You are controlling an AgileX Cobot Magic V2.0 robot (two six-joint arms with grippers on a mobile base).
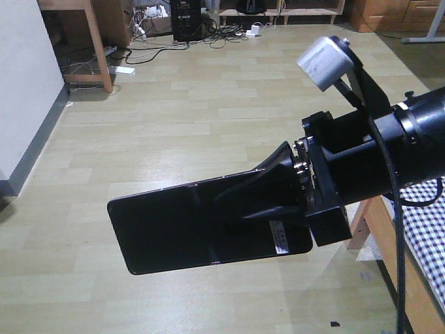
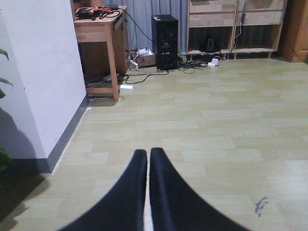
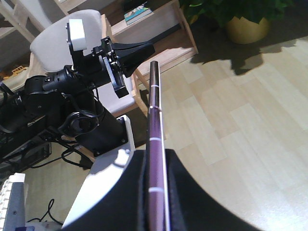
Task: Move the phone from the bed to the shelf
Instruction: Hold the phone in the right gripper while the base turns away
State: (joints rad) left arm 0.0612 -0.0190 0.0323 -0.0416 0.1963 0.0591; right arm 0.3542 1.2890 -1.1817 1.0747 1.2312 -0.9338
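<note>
Phone (image 1: 167,229) is pinched by the right pincer (image 1: 233,207), bed (image 1: 424,223) at four o'clock; left pincer (image 2: 148,159) pressed together, empty; level, firm carrying is needed.

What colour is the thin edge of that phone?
The phone has a pinkish-purple metallic edge; clearest in right wrist view.

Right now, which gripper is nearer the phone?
Right. The right gripper is clamped on the phone, holding it above the floor. The left gripper is shut and empty, apart from the phone and not touching it.
</note>
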